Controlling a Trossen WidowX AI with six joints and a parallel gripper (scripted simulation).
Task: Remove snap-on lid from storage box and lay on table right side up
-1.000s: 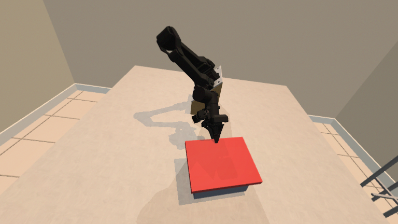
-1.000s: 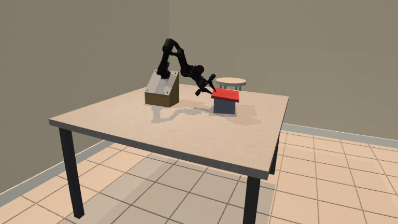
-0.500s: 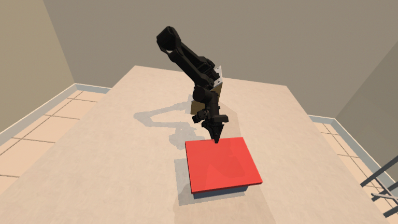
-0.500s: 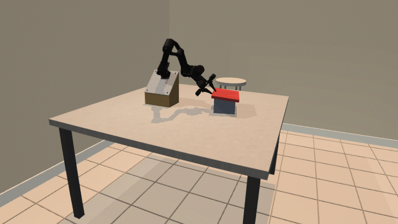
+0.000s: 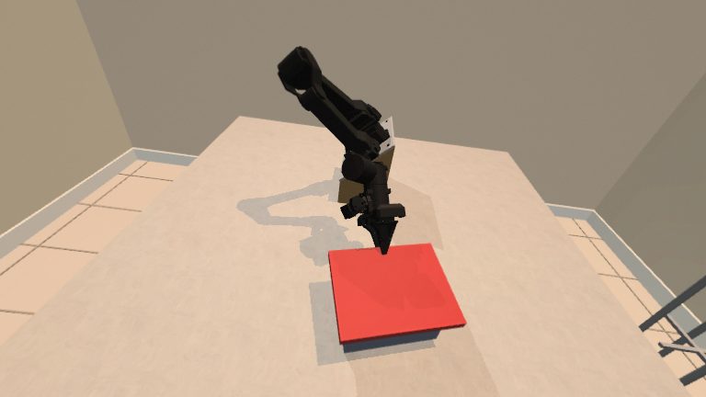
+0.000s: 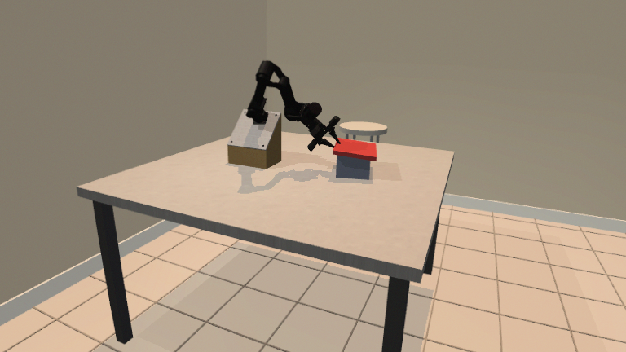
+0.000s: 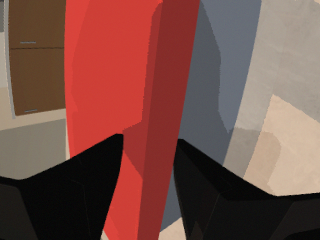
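Observation:
The red lid [image 5: 395, 293] [image 6: 355, 148] [image 7: 110, 75] is over the blue-grey storage box [image 5: 390, 342] [image 6: 353, 168] [image 7: 240, 50], which stands on the table [image 5: 208, 293] [image 6: 231, 209]. In the exterior view the lid slopes slightly, with its edge at the gripper higher than its far edge. Its smooth top faces up. My gripper [image 5: 383, 252] [image 6: 337, 145] [image 7: 148, 144] is shut on the lid's rim at the side facing the arm's base, one finger over the top and one under the edge. Whether the lid's far edge still touches the box is hidden.
The arm's wedge-shaped base [image 5: 351, 190] [image 6: 249, 155] stands on the table behind the gripper. A round stool [image 6: 363, 127] is beyond the table. A brown cabinet [image 7: 37, 75] shows at the left of the wrist view.

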